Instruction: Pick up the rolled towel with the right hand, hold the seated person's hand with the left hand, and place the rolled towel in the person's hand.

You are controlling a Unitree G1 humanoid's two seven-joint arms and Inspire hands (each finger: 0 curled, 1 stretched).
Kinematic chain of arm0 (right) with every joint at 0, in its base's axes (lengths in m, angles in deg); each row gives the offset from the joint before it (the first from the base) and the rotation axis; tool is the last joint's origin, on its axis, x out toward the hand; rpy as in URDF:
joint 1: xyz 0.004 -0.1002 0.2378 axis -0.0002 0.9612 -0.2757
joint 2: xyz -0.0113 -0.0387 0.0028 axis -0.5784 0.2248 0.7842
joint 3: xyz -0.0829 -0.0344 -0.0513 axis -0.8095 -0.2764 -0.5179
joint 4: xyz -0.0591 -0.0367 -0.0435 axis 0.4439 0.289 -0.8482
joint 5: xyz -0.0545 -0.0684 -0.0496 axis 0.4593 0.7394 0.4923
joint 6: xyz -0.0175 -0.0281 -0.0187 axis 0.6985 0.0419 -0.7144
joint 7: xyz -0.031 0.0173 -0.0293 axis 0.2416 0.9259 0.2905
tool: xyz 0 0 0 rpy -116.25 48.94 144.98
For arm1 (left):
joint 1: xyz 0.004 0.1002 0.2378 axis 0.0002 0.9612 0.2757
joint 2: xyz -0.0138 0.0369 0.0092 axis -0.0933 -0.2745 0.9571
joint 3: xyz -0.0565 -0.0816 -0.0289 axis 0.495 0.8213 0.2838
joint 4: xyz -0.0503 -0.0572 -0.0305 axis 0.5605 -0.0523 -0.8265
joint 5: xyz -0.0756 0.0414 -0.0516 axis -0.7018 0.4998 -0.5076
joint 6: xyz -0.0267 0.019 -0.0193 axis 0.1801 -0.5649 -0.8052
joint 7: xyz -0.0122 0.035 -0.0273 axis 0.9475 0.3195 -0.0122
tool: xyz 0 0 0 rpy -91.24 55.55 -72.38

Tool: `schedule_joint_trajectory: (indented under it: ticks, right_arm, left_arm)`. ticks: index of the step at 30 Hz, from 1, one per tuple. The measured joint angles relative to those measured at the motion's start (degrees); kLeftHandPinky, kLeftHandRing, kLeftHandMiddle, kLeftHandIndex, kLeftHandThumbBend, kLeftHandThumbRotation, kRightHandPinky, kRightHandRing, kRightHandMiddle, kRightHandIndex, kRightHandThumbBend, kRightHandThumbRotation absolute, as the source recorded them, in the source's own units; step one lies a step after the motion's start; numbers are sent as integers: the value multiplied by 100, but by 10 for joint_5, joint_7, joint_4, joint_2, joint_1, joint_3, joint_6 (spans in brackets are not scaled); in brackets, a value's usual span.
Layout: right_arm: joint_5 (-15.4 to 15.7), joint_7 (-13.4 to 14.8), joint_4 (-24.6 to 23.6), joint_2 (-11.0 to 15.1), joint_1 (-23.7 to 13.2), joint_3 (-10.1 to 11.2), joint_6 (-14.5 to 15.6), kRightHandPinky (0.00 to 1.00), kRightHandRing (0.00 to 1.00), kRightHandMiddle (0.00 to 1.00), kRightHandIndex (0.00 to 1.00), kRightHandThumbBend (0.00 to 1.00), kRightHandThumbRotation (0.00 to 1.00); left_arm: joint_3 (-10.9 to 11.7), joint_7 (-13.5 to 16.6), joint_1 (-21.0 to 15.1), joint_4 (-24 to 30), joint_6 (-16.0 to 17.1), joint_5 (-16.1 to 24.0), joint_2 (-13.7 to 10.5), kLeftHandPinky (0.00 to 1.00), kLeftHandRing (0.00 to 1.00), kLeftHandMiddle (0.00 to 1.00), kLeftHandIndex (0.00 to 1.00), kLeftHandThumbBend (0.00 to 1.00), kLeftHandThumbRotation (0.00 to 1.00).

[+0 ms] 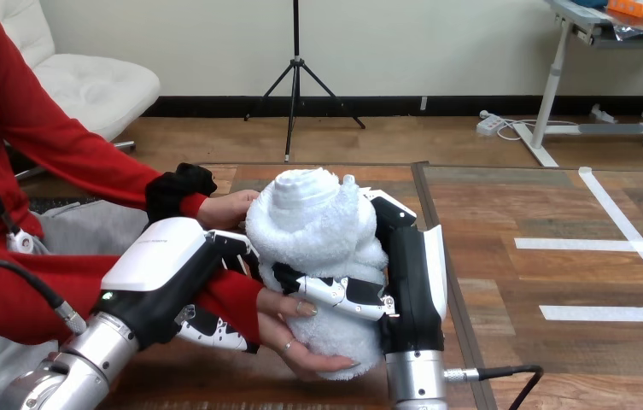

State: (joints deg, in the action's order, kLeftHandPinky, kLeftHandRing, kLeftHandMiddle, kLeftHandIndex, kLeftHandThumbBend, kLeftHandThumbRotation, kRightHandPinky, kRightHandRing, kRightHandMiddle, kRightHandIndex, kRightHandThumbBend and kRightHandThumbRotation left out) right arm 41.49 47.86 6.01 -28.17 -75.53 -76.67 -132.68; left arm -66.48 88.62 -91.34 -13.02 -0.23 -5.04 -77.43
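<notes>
By table edge (421, 184), right hand (407, 273) grips towel (318, 222)

The wooden surface (505, 213) has brown, patchy planks, and a narrow dark strip (464, 329) runs across it from far to near, slanting a little to the right and splitting it into a left and a right part. On the right part lie white tape strips: a long one (621, 213) slants from far to near right, and two shorter ones, one farther (574, 244) and one nearer (608, 313), run leftward from its side. Over the far left part is the person's hand with the black cuff (225, 207), its fingers pointing right.
</notes>
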Motion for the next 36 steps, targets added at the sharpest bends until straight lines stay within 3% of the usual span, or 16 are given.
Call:
schedule_joint_trajectory:
  ticks: [5,6,9,16,17,20,26,36]
  right_arm:
    - [-19,-24,1,0,0,0,0,20,27,37,37,67,0]
    - [-22,-28,1,0,0,0,0,22,31,42,42,70,1]
    - [-35,-44,0,0,0,0,1,37,46,57,60,78,9]
    - [-62,-79,0,0,0,2,10,61,68,76,81,90,28]
    - [-64,-84,0,0,0,2,12,70,75,81,87,94,36]
    - [-68,-94,-1,0,0,2,17,79,82,87,93,97,44]
    - [-81,-123,-7,0,0,3,32,94,95,97,98,99,59]
    - [-107,-177,-28,0,1,6,65,100,100,100,100,100,70]
  left_arm:
    - [0,-5,1,1,-3,0,0,48,48,53,58,79,6]
    - [0,-5,1,1,-3,0,0,49,51,56,61,81,8]
    - [0,-6,2,3,-6,3,-1,55,60,66,72,86,15]
    - [0,-6,6,17,-16,23,-6,67,73,78,86,94,27]
    - [0,-6,6,18,-16,24,-6,72,77,82,90,96,32]
    - [0,-6,6,20,-17,30,-9,78,82,86,93,98,37]
    - [2,-3,6,22,-19,49,-18,88,90,92,99,100,47]
    - [6,13,14,23,-27,71,-28,94,96,99,100,100,54]
